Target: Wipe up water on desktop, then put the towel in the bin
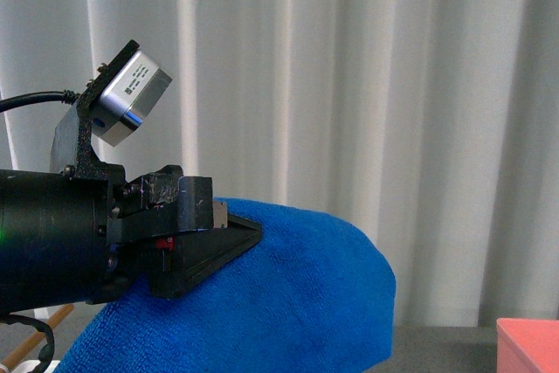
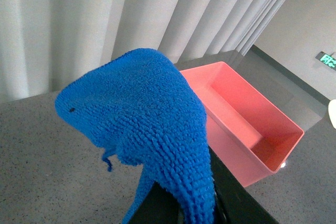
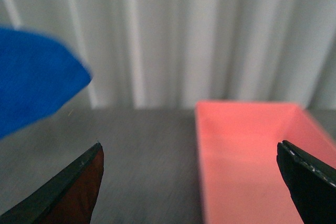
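My left gripper (image 1: 236, 238) is shut on the towel (image 1: 288, 303), a bright blue fluffy cloth, and holds it raised well above the desktop (image 2: 47, 156). In the left wrist view the towel (image 2: 142, 119) drapes over the jaws and partly hides them. The bin (image 2: 247, 124), a salmon-pink box, stands on the desktop just beside the hanging towel; only its corner (image 1: 528, 347) shows at the front view's lower right. My right gripper (image 3: 190, 153) is open and empty, low over the desktop (image 3: 147, 150), with the bin (image 3: 252, 156) in front of it and the towel (image 3: 37, 87) off to one side.
White curtains (image 1: 349, 85) hang behind the desktop. Wooden sticks (image 1: 35, 338) show at the front view's lower left, under my left arm. A pale object (image 2: 332, 114) sits at the left wrist view's edge beyond the bin.
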{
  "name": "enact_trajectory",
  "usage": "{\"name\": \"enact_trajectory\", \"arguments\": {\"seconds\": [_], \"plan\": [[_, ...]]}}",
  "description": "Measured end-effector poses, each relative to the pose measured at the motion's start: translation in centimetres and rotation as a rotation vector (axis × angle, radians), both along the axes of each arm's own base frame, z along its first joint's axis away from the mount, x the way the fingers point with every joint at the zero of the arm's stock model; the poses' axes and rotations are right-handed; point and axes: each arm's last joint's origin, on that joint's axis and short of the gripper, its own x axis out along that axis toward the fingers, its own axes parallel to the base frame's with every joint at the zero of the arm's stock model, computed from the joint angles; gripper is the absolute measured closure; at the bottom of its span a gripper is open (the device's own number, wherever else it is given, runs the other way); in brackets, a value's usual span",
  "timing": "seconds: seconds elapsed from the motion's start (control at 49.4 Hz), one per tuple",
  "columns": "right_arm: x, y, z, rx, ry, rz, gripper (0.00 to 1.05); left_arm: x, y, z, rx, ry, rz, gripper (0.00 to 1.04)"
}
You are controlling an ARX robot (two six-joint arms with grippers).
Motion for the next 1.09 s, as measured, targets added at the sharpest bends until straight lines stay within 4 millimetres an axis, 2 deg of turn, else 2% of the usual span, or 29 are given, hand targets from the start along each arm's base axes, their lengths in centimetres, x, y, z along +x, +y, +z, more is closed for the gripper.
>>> {"name": "enact_trajectory", "arguments": {"seconds": [0.061, 0.122, 0.304, 0.446, 0.729, 0.871, 1.094], "plan": [[0.2, -0.1, 0.0, 0.036, 0.241, 0.154, 0.07, 0.0, 0.0, 0.0, 0.001, 0.000, 0.006, 1.01], [0.6, -0.3, 0.3, 0.098, 0.336, 0.265, 0.07, 0.0, 0.0, 0.0, 0.002, -0.002, 0.005, 1.01], [1.5, -0.1, 2.1, 0.156, 0.341, 0.575, 0.07, 0.0, 0.0, -0.1, 0.004, -0.001, 0.003, 1.01], [2.9, 0.6, 1.8, 0.165, 0.350, 0.839, 0.07, 0.0, 0.0, -0.1, 0.004, 0.000, 0.002, 1.01], [7.9, 3.5, -0.6, 0.054, 0.325, 0.957, 0.07, 0.0, 0.0, -0.1, 0.004, 0.000, 0.002, 1.01], [10.0, 6.0, -2.5, 0.046, 0.335, 1.082, 0.07, 0.0, 0.0, -0.1, 0.004, 0.000, 0.003, 1.01], [12.4, 9.2, -2.8, 0.068, 0.303, 1.171, 0.07, 0.0, 0.0, -0.1, 0.004, 0.000, 0.003, 1.01]]}}
